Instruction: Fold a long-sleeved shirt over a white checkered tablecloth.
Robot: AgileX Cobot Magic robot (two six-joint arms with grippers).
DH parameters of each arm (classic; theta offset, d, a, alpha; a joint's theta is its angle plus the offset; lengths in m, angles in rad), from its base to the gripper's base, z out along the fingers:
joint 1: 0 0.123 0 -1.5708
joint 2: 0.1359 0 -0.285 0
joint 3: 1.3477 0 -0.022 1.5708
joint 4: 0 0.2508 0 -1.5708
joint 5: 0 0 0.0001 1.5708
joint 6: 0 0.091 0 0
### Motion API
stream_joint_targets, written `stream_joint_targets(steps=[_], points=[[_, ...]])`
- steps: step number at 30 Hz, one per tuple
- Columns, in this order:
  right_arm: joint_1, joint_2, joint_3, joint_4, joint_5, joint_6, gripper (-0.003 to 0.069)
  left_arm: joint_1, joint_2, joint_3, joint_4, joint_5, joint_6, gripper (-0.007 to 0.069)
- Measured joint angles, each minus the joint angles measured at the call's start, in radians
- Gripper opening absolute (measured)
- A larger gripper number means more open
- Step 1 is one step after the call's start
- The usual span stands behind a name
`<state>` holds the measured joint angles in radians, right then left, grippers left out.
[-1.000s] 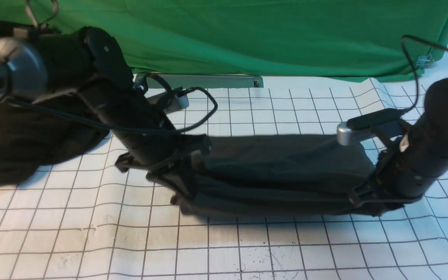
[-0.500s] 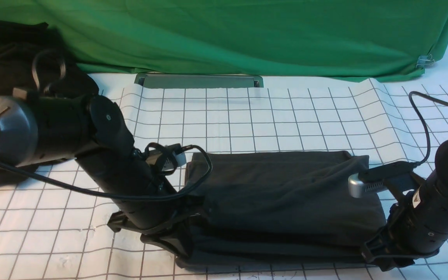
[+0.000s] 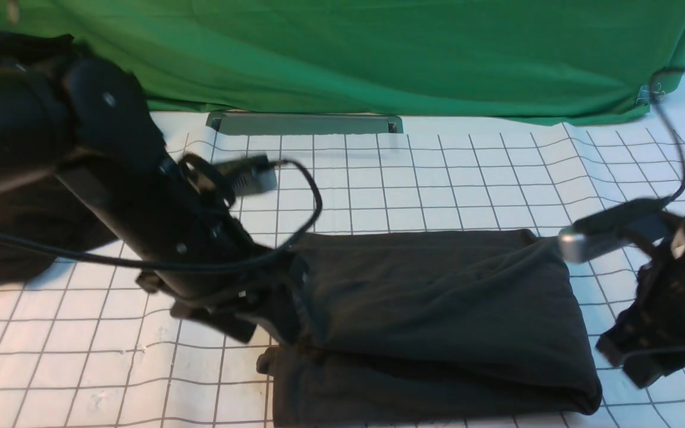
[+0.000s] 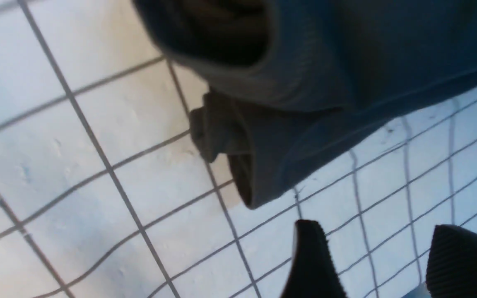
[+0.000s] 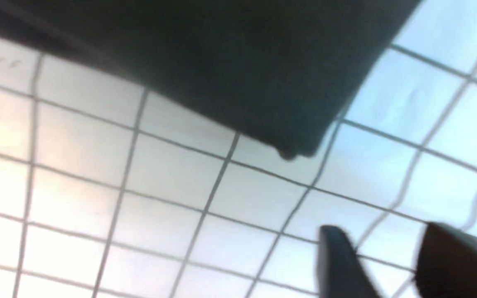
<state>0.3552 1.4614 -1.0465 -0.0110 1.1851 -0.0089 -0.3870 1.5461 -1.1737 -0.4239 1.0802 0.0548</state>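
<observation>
Both arms have lifted and drawn outward since the frame half a second earlier: the right gripper (image 5: 381,240), which was then at the near right corner of the cloth, now stands apart from it, and the left gripper (image 4: 371,236) has parted its jaws. Dark charcoal-grey, soft jersey long-sleeved shirt (image 3: 437,309), partly folded, lies on the white checkered tablecloth ruled with thin dark lines (image 3: 99,351), in the near middle of the front view and between the two grippers. Its longer axis appears to run across, from left to right; a fold slants over it, and a small stub of cloth projects at the left edge. From the left gripper the shirt extends to the right; from the right gripper it lies to the left, beyond a strip of bare tablecloth. The left arm is the nearer, its gripper overlapping the left edge in the front view, though contact cannot be told there. The left jaws stand wide and the right jaws a moderate gap apart; neither pair holds fabric. Each arm slopes inward and down from its own side, fingers pointing toward the near part of the work. The step in hand is judged to be release after a fold. Should another fold follow, the right arm would need to travel inward to reach the shirt, the left very little; a low pass by the left fingers could drag the edge.
</observation>
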Motion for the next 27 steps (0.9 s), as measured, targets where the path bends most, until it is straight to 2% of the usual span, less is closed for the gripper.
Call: stream_joint_targets(steps=[1,4,9,11,12,13,15,17,19,23,27], points=[[0.000,-0.070,-0.004,-0.001,0.006,-0.006,0.0089,0.000,-0.027,-0.012,0.004,0.001,0.000,0.0389],[0.000,-0.200,-0.005,-0.001,0.011,-0.009,0.0020,0.000,-0.070,-0.020,0.023,-0.023,0.001,0.0392],[0.000,-0.421,0.001,-0.001,0.007,-0.005,0.0000,0.001,-0.100,-0.020,0.026,-0.123,0.001,0.0355],[0.000,-0.571,0.030,-0.004,-0.007,0.001,-0.0001,0.001,-0.100,-0.021,0.015,-0.147,0.001,0.0280],[0.000,-0.583,0.036,-0.004,-0.009,0.001,-0.0001,0.001,-0.100,-0.021,0.014,-0.148,0.003,0.0280],[0.000,-0.679,0.062,-0.004,-0.029,0.009,-0.0001,0.001,-0.100,-0.021,0.009,-0.151,0.006,0.0217],[0.000,-0.854,0.131,-0.005,-0.111,0.009,-0.0001,0.001,-0.100,-0.021,0.007,-0.160,0.029,0.0114],[0.000,-0.926,0.166,-0.005,-0.154,0.002,-0.0002,0.001,-0.100,-0.021,0.007,-0.164,0.033,0.0074],[0.000,-1.068,0.250,-0.004,-0.268,-0.014,-0.0002,0.001,-0.100,-0.021,0.007,-0.174,0.042,0.0016],[-0.001,-1.303,0.463,-0.003,-0.507,-0.046,-0.0006,0.001,-0.100,-0.021,0.007,-0.201,0.047,0.0001],[-0.001,-1.393,0.651,-0.003,-0.725,-0.059,-0.0006,0.001,-0.100,-0.021,0.005,-0.211,0.049,0.0001]])
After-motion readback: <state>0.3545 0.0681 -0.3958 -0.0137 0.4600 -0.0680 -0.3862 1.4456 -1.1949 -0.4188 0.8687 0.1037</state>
